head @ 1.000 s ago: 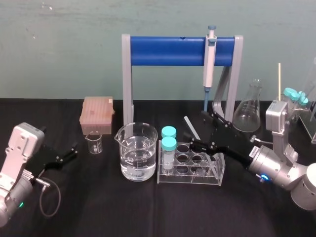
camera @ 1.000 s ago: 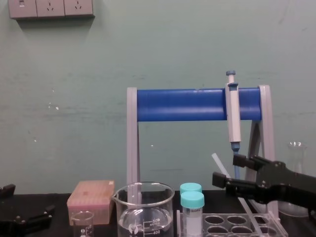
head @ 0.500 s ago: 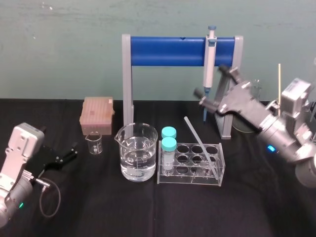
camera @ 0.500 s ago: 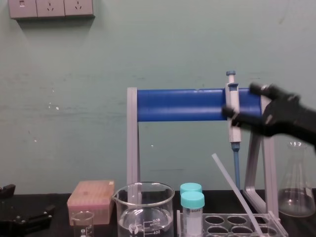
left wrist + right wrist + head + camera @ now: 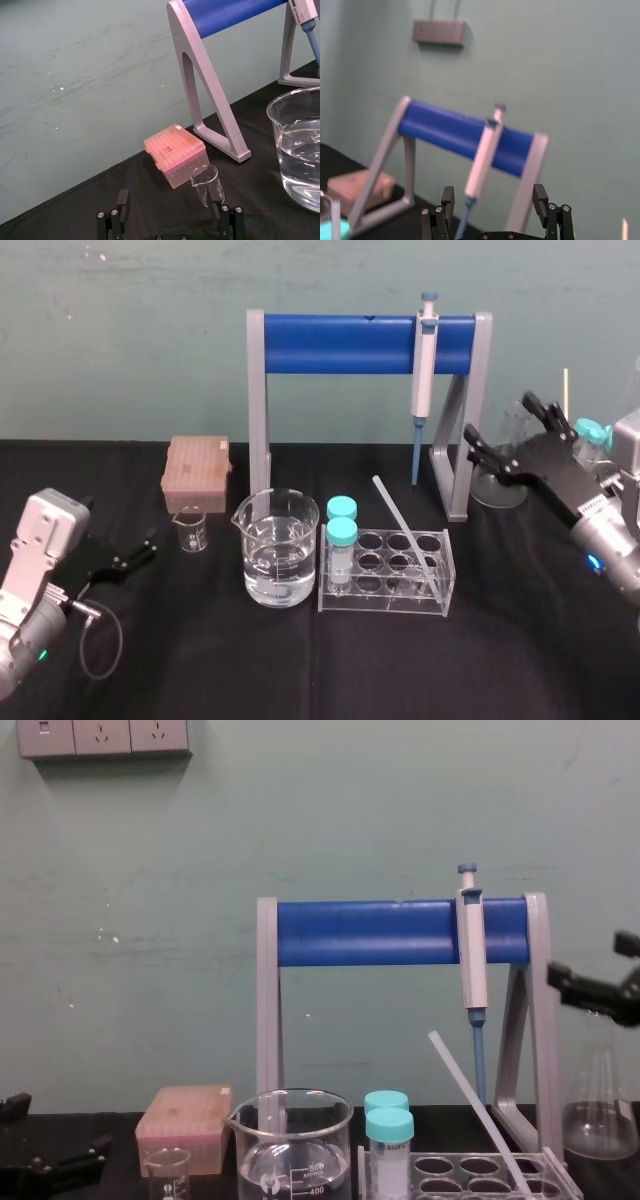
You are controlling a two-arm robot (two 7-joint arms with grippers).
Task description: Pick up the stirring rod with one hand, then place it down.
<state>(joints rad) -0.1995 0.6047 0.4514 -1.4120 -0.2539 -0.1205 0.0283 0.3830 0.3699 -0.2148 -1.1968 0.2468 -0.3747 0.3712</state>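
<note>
Stirring rod leans in the rack near the middle of the table, right gripper empty with fingers spread near the right edge, left gripper parked likewise at the left; placing seems done, only parking remains.

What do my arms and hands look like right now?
The left hand and right hand are black, with angular jointed fingers on silver-grey wrists. A grey cable loops off the left wrist; a blue light glows on the right.

pale teal wall at back, scuffed w/ small white specks. grey 3-socket strip mounted high on it, top left in chest view. matte black table in front, evenly lit.
</note>
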